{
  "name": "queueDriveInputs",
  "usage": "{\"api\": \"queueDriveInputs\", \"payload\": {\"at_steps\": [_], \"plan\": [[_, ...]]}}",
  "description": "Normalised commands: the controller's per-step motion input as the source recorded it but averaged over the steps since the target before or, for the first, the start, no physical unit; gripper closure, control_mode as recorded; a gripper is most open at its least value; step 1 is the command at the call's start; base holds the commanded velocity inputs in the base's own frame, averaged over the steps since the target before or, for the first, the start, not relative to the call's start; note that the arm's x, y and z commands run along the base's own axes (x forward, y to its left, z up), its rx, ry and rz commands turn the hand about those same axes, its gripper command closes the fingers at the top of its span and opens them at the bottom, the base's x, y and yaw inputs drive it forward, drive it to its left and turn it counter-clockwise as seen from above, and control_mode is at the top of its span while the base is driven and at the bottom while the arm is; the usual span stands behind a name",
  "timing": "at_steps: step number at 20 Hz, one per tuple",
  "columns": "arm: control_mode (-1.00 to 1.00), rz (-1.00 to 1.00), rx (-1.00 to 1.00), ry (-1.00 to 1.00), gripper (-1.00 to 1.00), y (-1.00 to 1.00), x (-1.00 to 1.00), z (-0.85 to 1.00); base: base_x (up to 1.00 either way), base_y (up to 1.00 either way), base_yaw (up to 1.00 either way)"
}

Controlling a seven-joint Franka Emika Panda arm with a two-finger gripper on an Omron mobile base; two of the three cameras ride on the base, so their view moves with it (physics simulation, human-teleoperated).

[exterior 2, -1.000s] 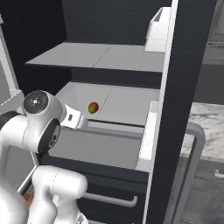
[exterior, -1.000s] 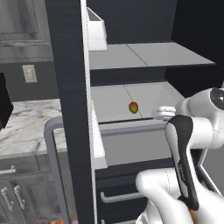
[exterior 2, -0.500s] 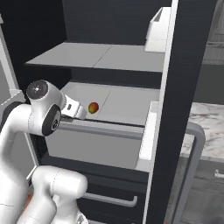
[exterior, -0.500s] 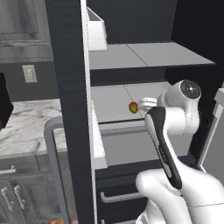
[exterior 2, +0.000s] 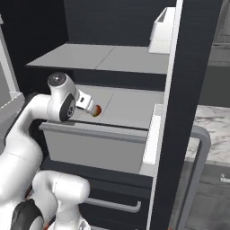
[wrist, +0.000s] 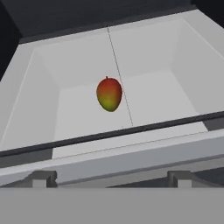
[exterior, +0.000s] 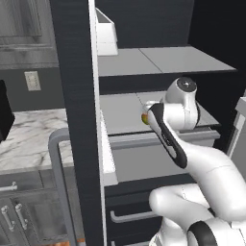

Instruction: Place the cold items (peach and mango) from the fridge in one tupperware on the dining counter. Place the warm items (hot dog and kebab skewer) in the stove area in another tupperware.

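A red-and-green mango [wrist: 108, 94] lies alone on the white floor of the open fridge's drawer-like shelf [wrist: 39, 109]. In the hand view it sits straight ahead, beyond the shelf's front rail. My gripper [wrist: 111, 178] is open, its fingertips [wrist: 41, 177] wide apart with nothing between them, still short of the rail. From the right base view the gripper [exterior 2: 86, 103] hovers just left of the mango [exterior 2: 97, 110], close to it but apart. In the left base view the arm covers part of the mango [exterior: 143, 118].
The open fridge door [exterior: 77, 120] stands edge-on left of the arm, with a white door bin [exterior: 105, 33] high up. An upper fridge shelf [exterior 2: 99, 58] overhangs the mango. A marble counter [exterior: 29, 132] lies beyond the door. A dark drawer with a handle [exterior 2: 112, 204] sits below.
The arm has swung in toward the fridge shelf, bringing the hand from the right side up close to the mango. The mango has not moved, and the jaws have stayed open.
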Motion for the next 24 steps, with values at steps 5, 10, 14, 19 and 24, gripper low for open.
{"api": "queueDriveInputs", "payload": {"at_steps": [5, 10, 14, 19, 24], "plan": [[-1.00, 0.04, 0.00, 0.01, -1.00, -0.03, 0.74, -0.58, 0.00, 0.00, 0.00], [-1.00, 0.02, 0.00, 0.00, -1.00, 0.00, 0.60, -0.42, 0.00, 0.00, 0.00], [-1.00, 0.02, 0.00, 0.00, -1.00, 0.00, 0.60, -0.27, 0.00, 0.00, 0.00], [-1.00, 0.01, 0.00, 0.00, -1.00, 0.00, 0.58, -0.31, 0.00, 0.00, 0.00], [-1.00, 0.02, 0.00, 0.00, -1.00, 0.00, 0.58, -0.22, 0.00, 0.00, 0.00]]}}
